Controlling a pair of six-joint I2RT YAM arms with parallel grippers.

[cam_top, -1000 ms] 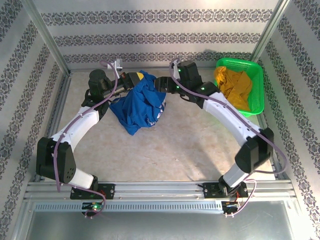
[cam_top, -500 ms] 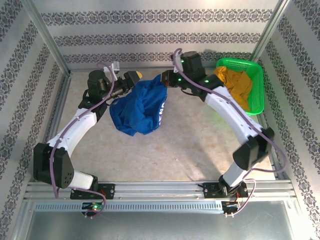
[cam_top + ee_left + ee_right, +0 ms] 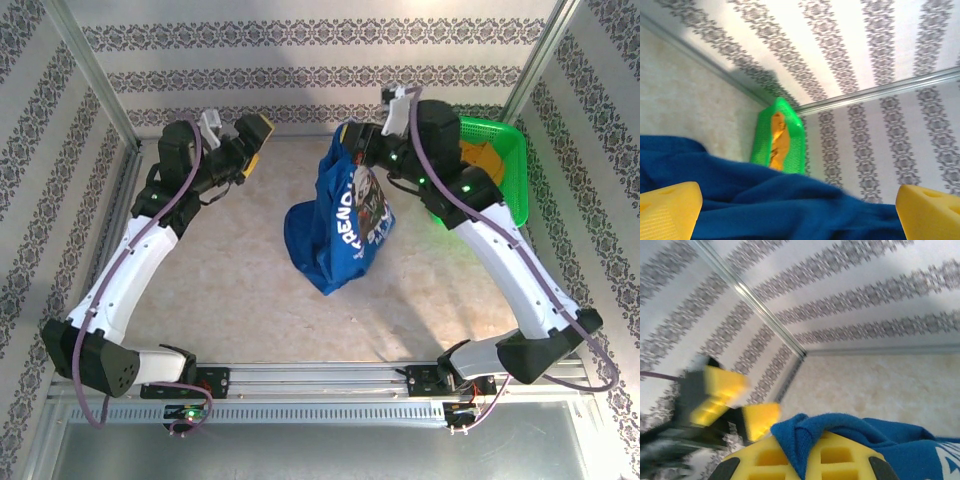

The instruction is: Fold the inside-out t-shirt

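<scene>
The t-shirt (image 3: 330, 235) hangs in a bunched column over the far middle of the table (image 3: 220, 290). Its top is pinched high and its lower end sags to the tabletop, where it seems to touch. Its long axis therefore runs up and down, from the pinch to the table. A whitish print (image 3: 362, 212) shows on the right side of the draped cloth.

The basket (image 3: 512, 150) sits in the far right corner with a yellow garment (image 3: 482, 165) in it, beside the right arm and apart from the shirt.

The right gripper (image 3: 347, 158) holds the shirt's top. In its wrist view a fold of blue cloth is clamped between the yellow fingers (image 3: 840, 455), which are pressed together. The left gripper (image 3: 252, 142) hovers left of the shirt's top and apart from it, its fingers (image 3: 665, 212) spread wide and gripping nothing. Its wrist view looks across blue cloth toward the basket.

The coming move likely falls to the left arm, which is free and nearer the shirt's left edge. The cloth lies to its right, so it would have to reach rightward for a second corner before the shirt can be spread flat.
</scene>
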